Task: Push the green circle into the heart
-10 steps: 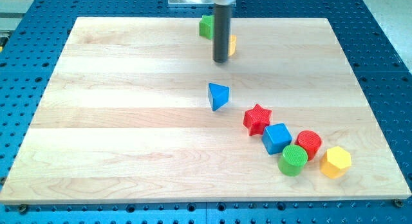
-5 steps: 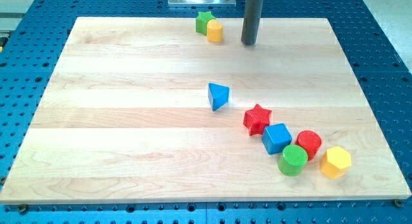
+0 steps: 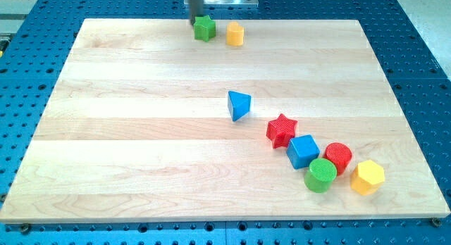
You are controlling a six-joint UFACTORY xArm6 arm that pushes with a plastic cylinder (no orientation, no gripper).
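my tip (image 3: 194, 24) sits at the view's top, touching the green block's (image 3: 205, 27) left; green circle (image 3: 320, 174) well apart, nothing held.

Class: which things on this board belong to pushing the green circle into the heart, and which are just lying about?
Job: green circle, lower right; yellow block at the top, seemingly the heart; my tip, just left of the green block at the top.
Lying about: that green block, blue triangle, red star, blue cube, red circle, yellow hexagon.
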